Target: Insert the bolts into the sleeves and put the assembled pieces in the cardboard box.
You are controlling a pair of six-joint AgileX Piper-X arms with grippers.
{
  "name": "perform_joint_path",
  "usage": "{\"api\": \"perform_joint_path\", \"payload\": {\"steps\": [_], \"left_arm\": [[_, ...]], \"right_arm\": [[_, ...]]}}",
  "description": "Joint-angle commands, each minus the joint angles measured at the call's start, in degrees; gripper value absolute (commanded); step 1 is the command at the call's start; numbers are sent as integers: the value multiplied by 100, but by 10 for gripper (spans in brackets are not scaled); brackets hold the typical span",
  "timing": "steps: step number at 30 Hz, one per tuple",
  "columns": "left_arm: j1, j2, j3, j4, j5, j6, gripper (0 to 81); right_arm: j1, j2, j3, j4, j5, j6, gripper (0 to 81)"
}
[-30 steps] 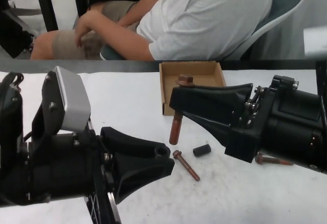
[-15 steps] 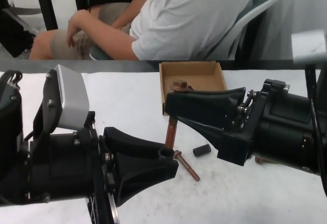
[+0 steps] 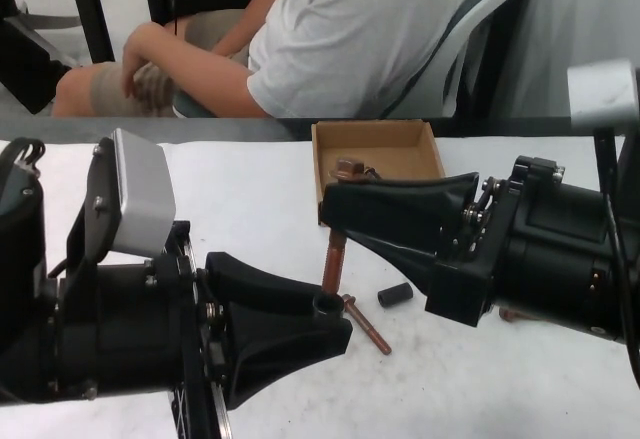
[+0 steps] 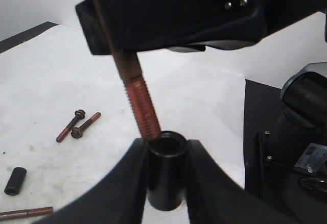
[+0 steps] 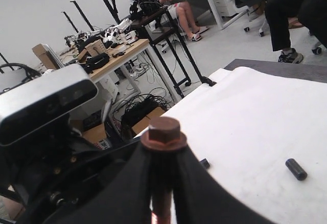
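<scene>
Seating the bolt is the step in hand, so line it up before you push. Your right gripper (image 3: 338,217) is clamped on the bolt (image 4: 138,99) just under its head, with the threaded end pointing down. Your left gripper (image 4: 167,150) is clenched on the sleeve (image 4: 166,183), which stands upright between its fingers with the mouth facing up.

In the left wrist view the bolt's tip meets the sleeve's rim at one side and is not centred over the bore. The shank also leans off the sleeve's axis. It looks as if a straight push from here would jam the threads on the rim or tip the sleeve in its grip. Shift the tip a little toward the middle of the bore, bring the shank upright, then lower slowly and hold the left arm steady.

The box (image 3: 425,149) sits at the far side of the bench, just beyond the right gripper, with what looks like a finished piece (image 3: 350,169) inside. A spare bolt (image 3: 368,324) and a spare sleeve (image 3: 395,294) lie on the bench between the two grippers.
</scene>
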Motion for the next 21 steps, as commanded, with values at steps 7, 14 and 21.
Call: {"api": "perform_joint_path", "payload": {"steps": [7,14,21], "left_arm": [[-18,-11,-14,-153,-218,-27,8],[-18,-11,-14,-280,-346,-216,8],[-18,-11,-14,-722,-131,-1066,8]], "right_arm": [[12,20,-72,-62,-143,-18,3],[12,20,-72,-62,-163,-26,3],[12,20,-72,-13,-163,-297,3]]}}
